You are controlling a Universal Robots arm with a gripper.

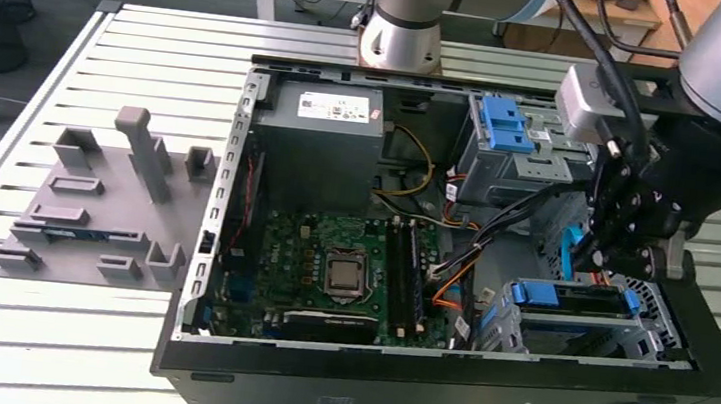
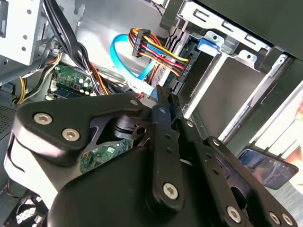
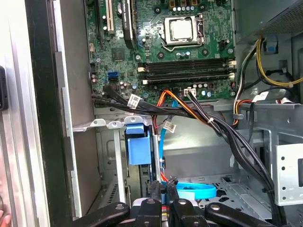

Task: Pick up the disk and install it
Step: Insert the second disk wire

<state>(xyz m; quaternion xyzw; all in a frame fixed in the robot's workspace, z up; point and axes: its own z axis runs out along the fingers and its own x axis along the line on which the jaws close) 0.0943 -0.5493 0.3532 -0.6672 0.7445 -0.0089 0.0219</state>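
The disk [image 1: 576,297] stands on its long edge in the lower drive cage of the open computer case [image 1: 449,382], at the exterior view's right, with its blue bracket [image 1: 538,293] facing the motherboard. The first wrist view shows that bracket [image 3: 139,144] seated in its slot, and it also appears in the second wrist view [image 2: 209,42]. My gripper [image 1: 599,265] hangs inside the case just above the cage. Its black fingers [image 3: 156,191] stand close together and seem to hold a light blue data cable [image 3: 196,193] between them. In the second wrist view the gripper [image 2: 164,97] points toward the cage.
A grey power supply box [image 1: 329,123] and the green motherboard [image 1: 341,260] fill the case's left part. A blue latch [image 1: 503,127] tops the upper cage. Black and coloured cables [image 3: 203,118] cross near the gripper. A grey fixture rack [image 1: 106,205] stands on the slatted table.
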